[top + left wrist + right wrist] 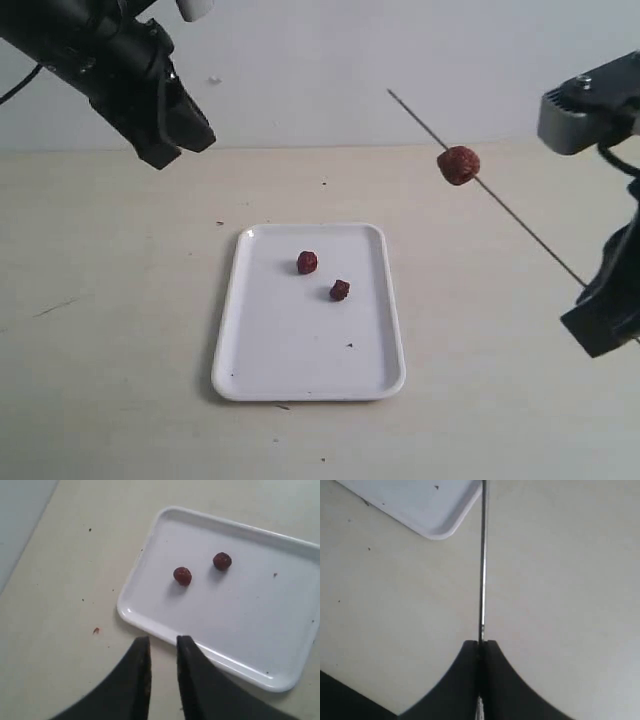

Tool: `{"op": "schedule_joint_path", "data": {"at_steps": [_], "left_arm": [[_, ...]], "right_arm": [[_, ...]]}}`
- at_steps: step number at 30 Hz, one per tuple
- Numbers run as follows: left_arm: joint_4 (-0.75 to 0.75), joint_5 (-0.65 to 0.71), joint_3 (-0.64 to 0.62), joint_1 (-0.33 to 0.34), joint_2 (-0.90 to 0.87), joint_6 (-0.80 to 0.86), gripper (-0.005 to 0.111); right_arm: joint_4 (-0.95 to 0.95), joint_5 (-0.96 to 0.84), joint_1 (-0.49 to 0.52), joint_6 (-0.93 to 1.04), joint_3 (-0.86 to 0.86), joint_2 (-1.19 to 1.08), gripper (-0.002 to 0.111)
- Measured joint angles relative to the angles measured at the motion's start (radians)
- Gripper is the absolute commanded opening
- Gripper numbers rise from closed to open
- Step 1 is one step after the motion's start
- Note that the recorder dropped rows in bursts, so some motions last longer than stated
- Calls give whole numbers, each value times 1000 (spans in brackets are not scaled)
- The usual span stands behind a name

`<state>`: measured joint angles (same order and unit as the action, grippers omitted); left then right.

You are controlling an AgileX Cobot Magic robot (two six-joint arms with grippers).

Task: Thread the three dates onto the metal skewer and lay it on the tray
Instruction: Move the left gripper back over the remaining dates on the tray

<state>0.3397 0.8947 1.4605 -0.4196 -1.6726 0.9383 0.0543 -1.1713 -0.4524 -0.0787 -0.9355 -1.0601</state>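
Two dates (307, 262) (340, 290) lie on the white tray (262, 370), also seen in the left wrist view as dates (182, 575) (222, 560) on the tray (260, 630). A third date (458, 165) is threaded on the metal skewer (530, 233), held slanting in the air at the right. My right gripper (480, 642) is shut on the skewer (482, 570) near its lower end. Up at the far left, above the table, my left gripper (163, 640) is mostly shut with nothing between its fingers.
The tray's corner (437, 527) shows in the right wrist view beside the skewer. A beige tabletop (100, 380) surrounds the tray, with small dark specks on it. A pale wall (320, 60) stands behind the table.
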Motion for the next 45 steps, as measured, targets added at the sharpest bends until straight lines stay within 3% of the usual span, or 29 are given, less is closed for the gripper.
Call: {"op": "schedule_joint_path", "data": {"at_steps": [3, 8, 12, 15, 18, 21, 25, 31, 35, 41, 45], "left_arm": [[0, -7, 0, 0, -51, -28, 22], [0, -9, -2, 0, -127, 229, 23], [37, -16, -2, -11, -203, 311, 57], [8, -54, -2, -84, -255, 418, 55], [2, -187, -2, -195, -306, 631, 53], [2, -299, -2, -260, -351, 665, 53], [-17, -337, 10, -284, -395, 469, 53], [-202, -375, 110, -287, -406, -279, 53], [-294, -265, 226, -287, -406, -597, 50], [-356, 9, 379, -287, -450, -628, 50], [-364, 155, 411, -274, -513, -769, 50]], "right_arm": [[19, -42, 0, -27, 0, 57, 0], [21, -49, 0, -53, 7, 130, 0], [21, -52, 0, -76, 87, 171, 0], [21, -54, 0, -78, 152, 173, 0], [21, -56, 0, -71, 182, 173, 0], [21, -56, 0, -64, 182, 173, 0], [21, -56, 0, -53, 182, 173, 0], [21, -56, 0, -35, 182, 173, 0], [21, -48, 0, -29, 182, 173, 0], [21, -33, 0, -29, 182, 173, 0], [19, -32, 0, -29, 182, 173, 0]]}}
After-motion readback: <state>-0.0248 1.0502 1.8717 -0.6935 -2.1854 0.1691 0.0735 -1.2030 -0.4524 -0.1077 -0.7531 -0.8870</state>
